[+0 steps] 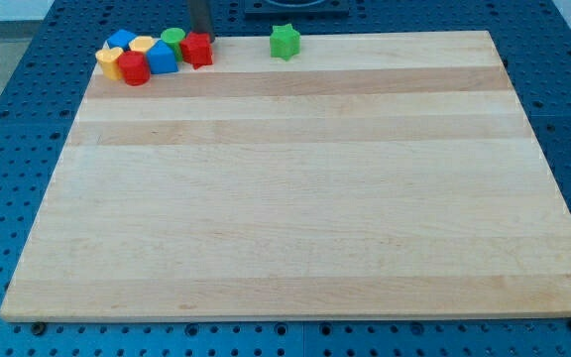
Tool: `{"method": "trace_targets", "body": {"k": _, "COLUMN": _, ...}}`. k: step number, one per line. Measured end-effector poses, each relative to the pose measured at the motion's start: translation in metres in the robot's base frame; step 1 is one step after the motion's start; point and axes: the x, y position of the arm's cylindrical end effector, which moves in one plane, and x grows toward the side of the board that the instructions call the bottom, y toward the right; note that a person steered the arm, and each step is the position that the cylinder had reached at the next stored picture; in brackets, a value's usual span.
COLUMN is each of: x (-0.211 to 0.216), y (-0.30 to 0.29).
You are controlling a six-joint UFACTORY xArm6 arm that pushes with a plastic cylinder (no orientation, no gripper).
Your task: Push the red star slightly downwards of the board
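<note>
The tip [206, 36] sits right behind the red star [197, 50], upper left of the frame — no jaws, just a rod holding nothing.

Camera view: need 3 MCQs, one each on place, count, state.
1. Where is the green star?
A. alone, to the view's right of the cluster
B. inside the cluster
C. at the view's bottom

2. How many green blocks show?
A. one
B. two
C. four

3. My tip is:
A. mid-board, far from the blocks
B. at the red star, on its top side
C. beside the green star

Key: 1 A, it sits apart by the wooden board's top edge; 2 B, star plus green round block; 3 B, rod ends just behind the red star.
</note>
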Motion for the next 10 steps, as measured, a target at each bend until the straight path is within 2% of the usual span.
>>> {"method": "trace_targets", "body": {"k": 6, "x": 0.002, "y": -0.032}}
{"method": "trace_targets", "body": {"k": 7, "x": 0.016, "y": -0.031}}
{"method": "trace_targets", "body": {"k": 10, "x": 0.052, "y": 0.036}}
